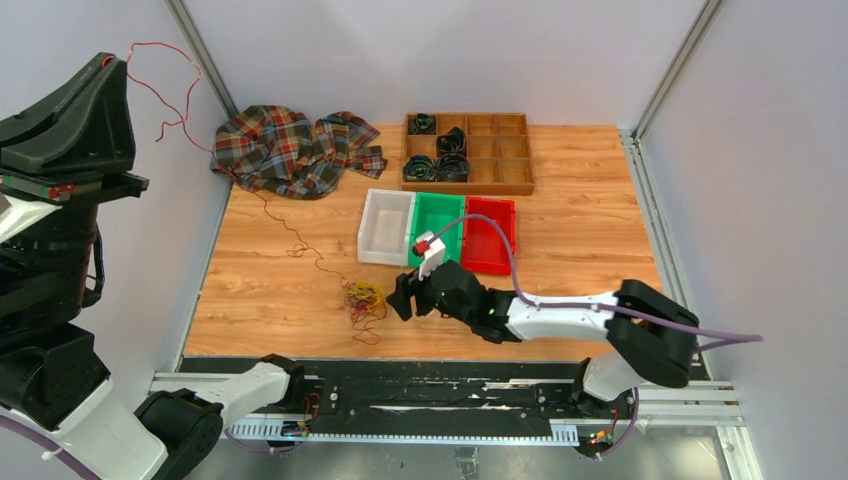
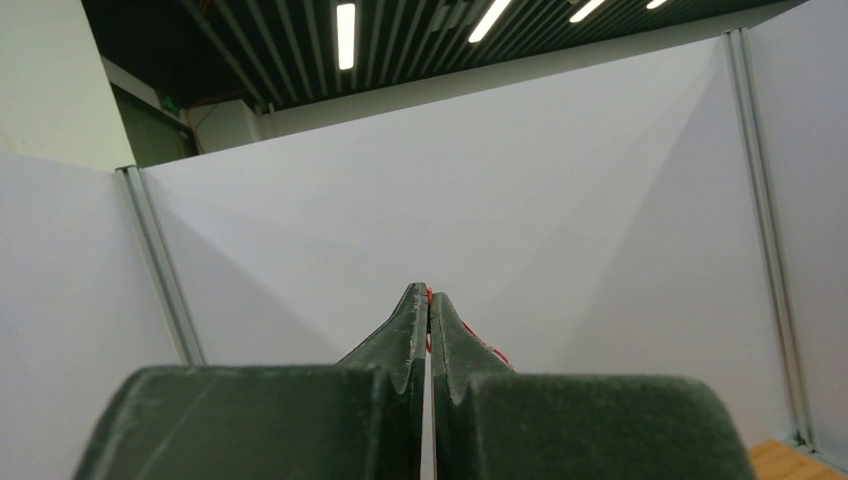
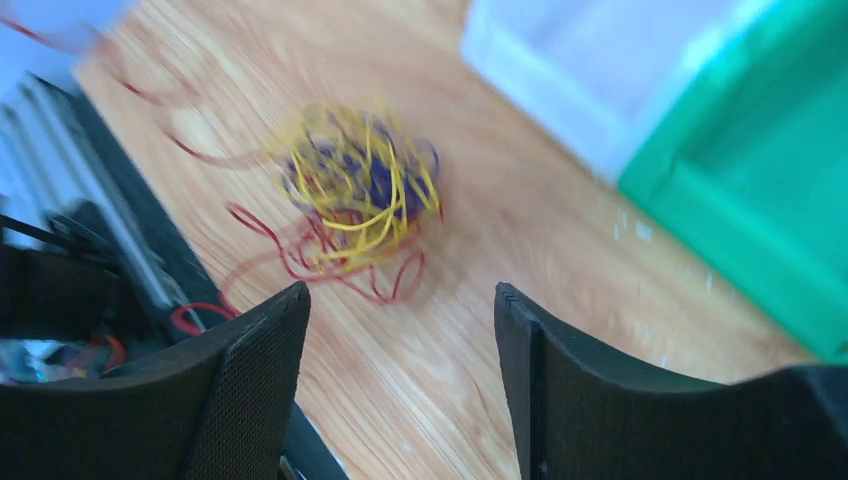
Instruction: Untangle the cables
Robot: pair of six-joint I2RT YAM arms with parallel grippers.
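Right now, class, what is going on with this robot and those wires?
The left fingers are shut on a red cable, held high on the left; it trails down to a tangle of red, yellow and dark cables on the table. The right fingers are open, low beside the tangle, holding nothing. The tangle is not yet undone.

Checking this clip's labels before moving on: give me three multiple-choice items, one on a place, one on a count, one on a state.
1. Where is the cable tangle? A. inside a tray B. on the bare tabletop C. lifted in the air
2. How many plastic trays stand side by side? A. one B. two C. three
3. The left claw is: A. shut on a red cable B. wide open C. shut on nothing
1 B: it lies on wood before the open right claw. 2 C: white tray, green tray, red tray. 3 A: red shows between its closed fingers.
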